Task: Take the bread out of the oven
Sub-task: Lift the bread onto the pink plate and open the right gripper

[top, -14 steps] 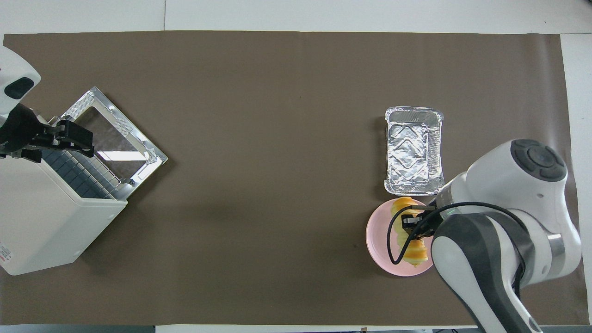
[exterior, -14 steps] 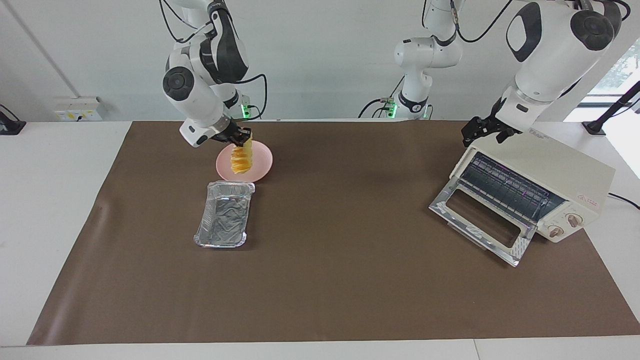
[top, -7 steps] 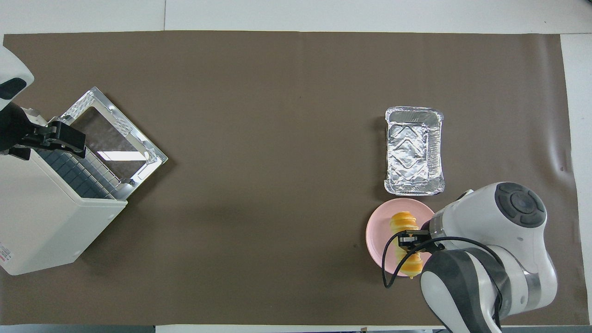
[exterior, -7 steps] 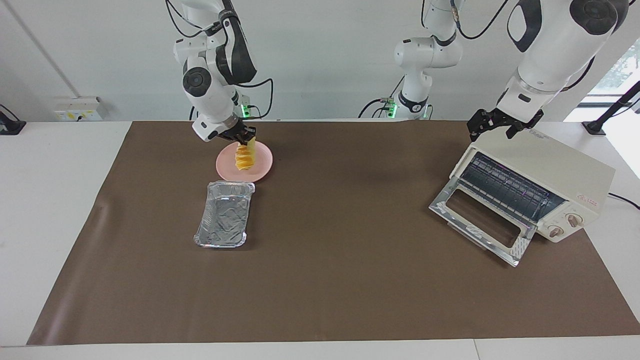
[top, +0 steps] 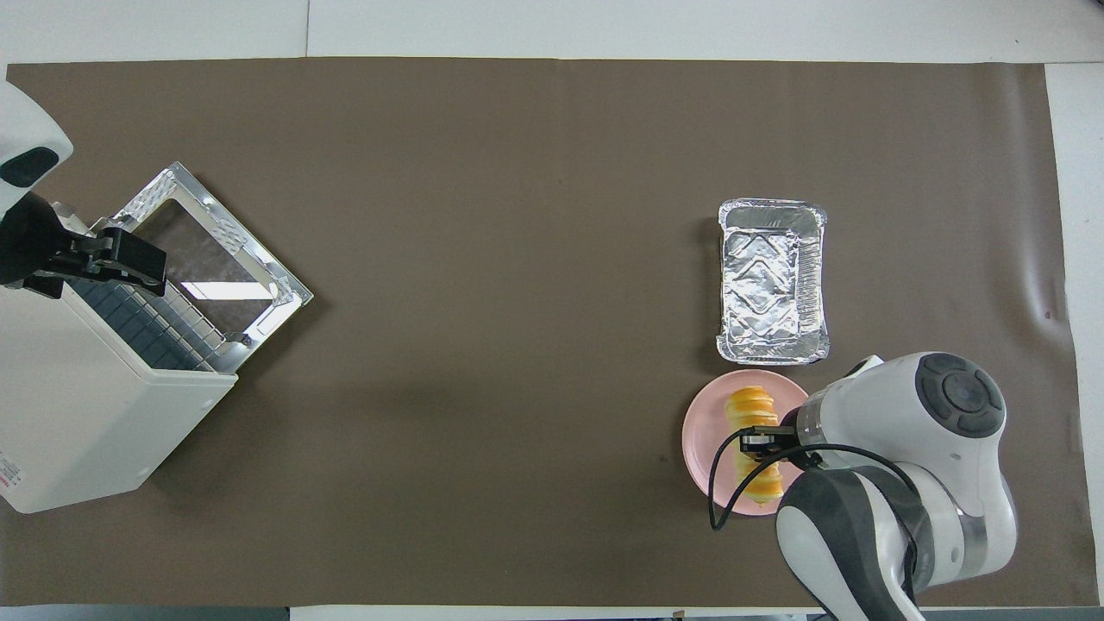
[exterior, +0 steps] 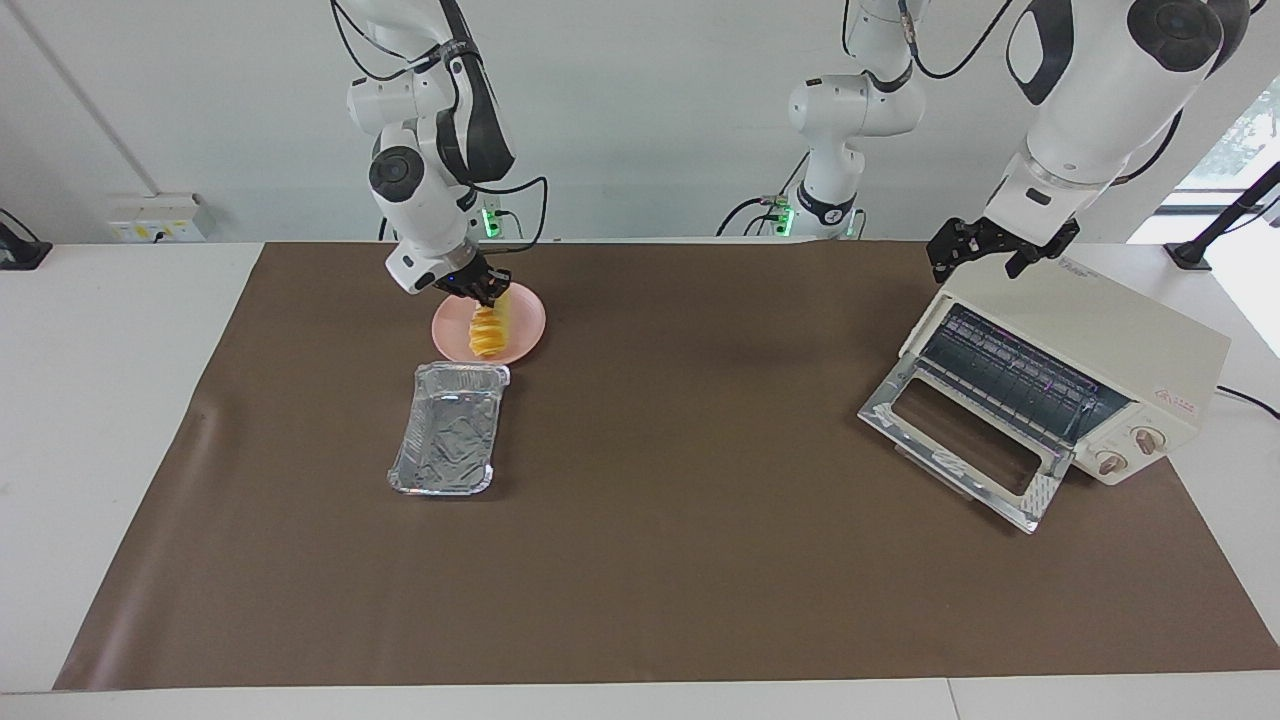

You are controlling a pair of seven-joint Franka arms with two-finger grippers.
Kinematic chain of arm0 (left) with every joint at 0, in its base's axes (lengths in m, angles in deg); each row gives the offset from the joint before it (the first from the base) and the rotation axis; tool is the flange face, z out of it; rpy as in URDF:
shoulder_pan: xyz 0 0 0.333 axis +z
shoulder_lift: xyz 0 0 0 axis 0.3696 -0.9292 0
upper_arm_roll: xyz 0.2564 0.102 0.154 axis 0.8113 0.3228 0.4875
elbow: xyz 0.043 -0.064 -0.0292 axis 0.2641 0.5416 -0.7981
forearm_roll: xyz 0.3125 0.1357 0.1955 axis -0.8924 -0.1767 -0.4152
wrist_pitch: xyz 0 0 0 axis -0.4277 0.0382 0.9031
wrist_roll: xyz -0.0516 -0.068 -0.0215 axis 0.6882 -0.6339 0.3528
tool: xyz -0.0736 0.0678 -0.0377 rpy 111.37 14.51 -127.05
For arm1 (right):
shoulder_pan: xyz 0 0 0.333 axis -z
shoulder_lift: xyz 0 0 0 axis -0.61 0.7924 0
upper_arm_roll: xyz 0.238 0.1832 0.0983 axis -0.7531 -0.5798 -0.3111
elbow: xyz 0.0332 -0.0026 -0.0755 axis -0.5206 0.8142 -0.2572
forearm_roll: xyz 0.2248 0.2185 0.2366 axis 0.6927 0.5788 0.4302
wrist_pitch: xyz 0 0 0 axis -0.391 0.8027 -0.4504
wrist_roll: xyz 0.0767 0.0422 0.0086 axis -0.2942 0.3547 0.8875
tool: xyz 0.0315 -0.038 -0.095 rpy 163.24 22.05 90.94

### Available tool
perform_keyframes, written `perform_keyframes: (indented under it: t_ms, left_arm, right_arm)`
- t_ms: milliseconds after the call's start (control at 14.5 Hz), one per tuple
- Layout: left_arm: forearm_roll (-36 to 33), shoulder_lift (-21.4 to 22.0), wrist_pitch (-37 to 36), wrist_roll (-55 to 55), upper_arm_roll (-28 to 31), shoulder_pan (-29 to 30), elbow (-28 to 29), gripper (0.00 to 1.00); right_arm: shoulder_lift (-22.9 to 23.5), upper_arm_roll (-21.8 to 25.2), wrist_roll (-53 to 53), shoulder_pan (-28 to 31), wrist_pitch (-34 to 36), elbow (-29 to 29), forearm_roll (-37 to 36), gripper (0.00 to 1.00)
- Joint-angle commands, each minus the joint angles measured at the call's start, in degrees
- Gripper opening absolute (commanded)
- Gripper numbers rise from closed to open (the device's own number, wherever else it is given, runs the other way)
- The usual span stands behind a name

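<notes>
Bread (exterior: 487, 331) hangs from the right hand (exterior: 487, 291) over the pink plate (exterior: 524, 318), the landmark for everything else. The loaf is nearly level, its middle pinched between the fingers, which are pressed tight on it, and its ends point along the plate. Whether the loaf touches the plate cannot be told. In the overhead view the bread (top: 753, 442) lies lengthwise across the plate (top: 700, 440), with the right hand (top: 762, 442) covering its middle.

Just beside the plate, farther from the robots, sits a foil tray (exterior: 446, 428); its near short edge almost meets the plate's rim (top: 770, 280).

Well apart from the plate, toward the left arm's end of the tabletop (exterior: 700, 560), stands the oven (exterior: 1120, 350). Its glass door (exterior: 965, 440) is folded down flat in front of it, and the wire rack (exterior: 1010, 375) inside shows bare. Two round knobs (exterior: 1130, 452) sit at the end of its front.

The left hand (exterior: 985, 252) hovers over the oven's top edge, at the corner nearer the plate, with its fingers spread wide and gripping nothing. In the overhead view it (top: 112, 263) is over the oven's (top: 86, 414) open mouth.
</notes>
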Motion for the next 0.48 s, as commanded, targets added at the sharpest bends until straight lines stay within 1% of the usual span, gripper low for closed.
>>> perform_keyframes:
  t_ms: [0, 69, 138, 207, 276, 345, 414]
  left_arm:
    - [-0.18, 1.10, -0.88, -0.26, 0.36, -0.52, 0.91, 1.00]
    - [-0.18, 1.10, -0.97, -0.26, 0.45, 0.01, 1.00, 1.00]
    - [-0.18, 1.10, -1.06, -0.17, 0.62, 0.18, 0.91, 1.00]
    - [-0.18, 1.10, -0.97, -0.09, 0.80, 0.27, 0.91, 1.00]
    - [-0.18, 1.10, -1.06, -0.08, 0.80, 0.27, 0.91, 1.00]
    - [-0.18, 1.10, -1.06, -0.08, 0.80, 0.27, 0.91, 1.00]
    - [-0.18, 1.10, -0.97, -0.08, 0.80, 0.19, 0.91, 1.00]
  right_arm:
    - [1.16, -0.06, -0.15, 0.29, -3.51, 0.47, 0.58, 0.00]
    - [1.60, -0.06, -0.15, 0.29, -4.14, 0.38, 0.58, 0.00]
    - [1.87, -0.06, -0.24, 0.29, -4.93, 0.12, 0.58, 0.11]
    - [2.13, -0.06, -0.41, 0.55, -5.19, -0.23, 0.50, 0.51]
    - [2.75, -0.06, -0.42, 1.08, -4.68, -1.45, 0.58, 0.90]
    - [2.93, 0.02, -0.07, 2.13, -3.63, -3.73, 0.58, 1.00]
    - [2.84, 0.03, 0.02, 3.27, -0.83, -6.01, 0.58, 1.00]
